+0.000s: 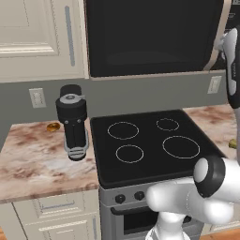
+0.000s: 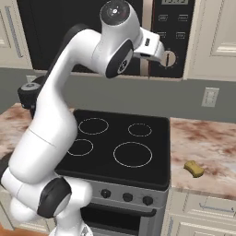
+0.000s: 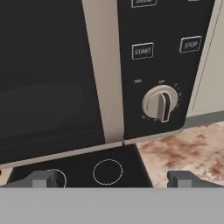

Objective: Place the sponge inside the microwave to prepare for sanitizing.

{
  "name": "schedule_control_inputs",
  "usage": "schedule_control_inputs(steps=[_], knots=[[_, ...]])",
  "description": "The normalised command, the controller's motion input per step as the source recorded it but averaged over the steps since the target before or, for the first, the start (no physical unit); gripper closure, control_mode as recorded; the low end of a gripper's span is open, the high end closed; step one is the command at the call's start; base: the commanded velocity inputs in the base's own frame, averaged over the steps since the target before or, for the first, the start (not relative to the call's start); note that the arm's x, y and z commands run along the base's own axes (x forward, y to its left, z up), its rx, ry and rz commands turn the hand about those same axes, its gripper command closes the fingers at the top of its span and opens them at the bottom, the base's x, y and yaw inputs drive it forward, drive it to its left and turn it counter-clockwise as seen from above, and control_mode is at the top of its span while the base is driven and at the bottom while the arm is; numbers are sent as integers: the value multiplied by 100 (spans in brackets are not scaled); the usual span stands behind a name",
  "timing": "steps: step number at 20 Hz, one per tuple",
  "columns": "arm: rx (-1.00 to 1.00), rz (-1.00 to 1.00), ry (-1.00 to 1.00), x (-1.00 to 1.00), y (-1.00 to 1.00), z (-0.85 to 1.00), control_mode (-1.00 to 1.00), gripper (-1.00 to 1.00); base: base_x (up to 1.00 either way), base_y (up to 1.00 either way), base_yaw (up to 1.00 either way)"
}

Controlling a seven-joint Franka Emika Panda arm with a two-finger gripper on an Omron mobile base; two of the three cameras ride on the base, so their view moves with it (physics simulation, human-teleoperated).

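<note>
Nearest, a black stovetop (image 2: 120,145) with four ring burners, set flush between two runs of marbled counter (image 2: 205,147), knobs along its front edge. On the right-hand counter, near its front edge and well apart from the stovetop, the sponge (image 2: 194,168), a small dull-yellow block lying flat and untouched. On the left-hand counter, just beside the stovetop's left edge, a black coffee machine (image 1: 72,121), with a small amber-brown disc (image 1: 53,126) behind it toward the back edge by the wall. Higher and farther back, the gripper (image 3: 109,179) raised in front of the microwave (image 3: 65,74), fingers (image 3: 37,179) spread wide, grasping nothing, aimed at the seam between door and panel. Farthest, the microwave itself, hung above the stovetop between pale cabinets (image 1: 37,37), dark glass door shut, beige-pink handle (image 3: 103,70) upright along the door's right edge, black control panel to its right with START (image 3: 142,50) and STOP (image 3: 190,44) buttons above a round knob (image 3: 161,104).
</note>
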Motion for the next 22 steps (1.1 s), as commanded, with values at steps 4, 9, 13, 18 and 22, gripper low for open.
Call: schedule_control_inputs(steps=[4, 9, 13, 18, 22], knots=[[0, 7, 0, 31, -7, 0, -100, -100, 0, 0, 0], [0, 7, 0, 44, -16, 0, -100, -100, 0, 0, 0], [0, 8, 0, 42, -6, 0, -100, -100, 0, 0, 0], [0, 5, 0, 36, 0, 0, -100, -100, 0, 0, 0], [0, 9, 0, 31, -10, 0, -100, -100, 0, 0, 0]])
